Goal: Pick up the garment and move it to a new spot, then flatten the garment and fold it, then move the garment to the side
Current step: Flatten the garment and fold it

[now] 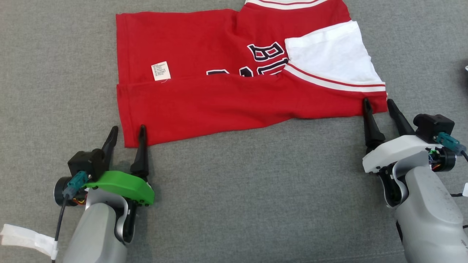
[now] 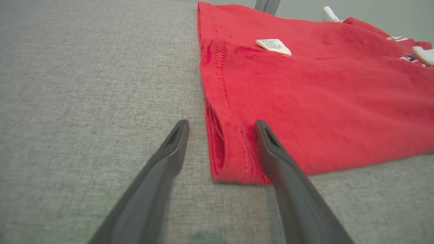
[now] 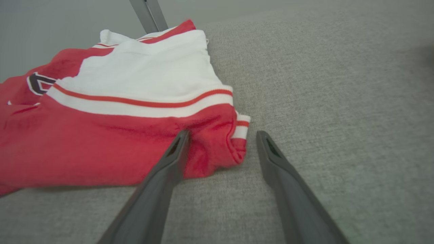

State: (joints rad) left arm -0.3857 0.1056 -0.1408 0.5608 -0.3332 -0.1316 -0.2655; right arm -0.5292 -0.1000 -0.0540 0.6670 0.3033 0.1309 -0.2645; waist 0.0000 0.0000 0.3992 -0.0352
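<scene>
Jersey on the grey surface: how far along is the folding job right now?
Done: the red jersey lies flat, its white sleeve turned in over the chest, and its near long side looks folded up to just below the care label. In hand: the left tool and right tool stand open, straddling the near corners and gripping nothing. Left: the remaining folds, then moving it aside.

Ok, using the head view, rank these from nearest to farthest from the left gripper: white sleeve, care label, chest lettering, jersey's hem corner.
1. Jersey's hem corner, lower left, right at the left gripper, whose fingers are spread.
2. Care label, farther up, slightly right.
3. Chest lettering, centre-right.
4. White sleeve, far right.
</scene>
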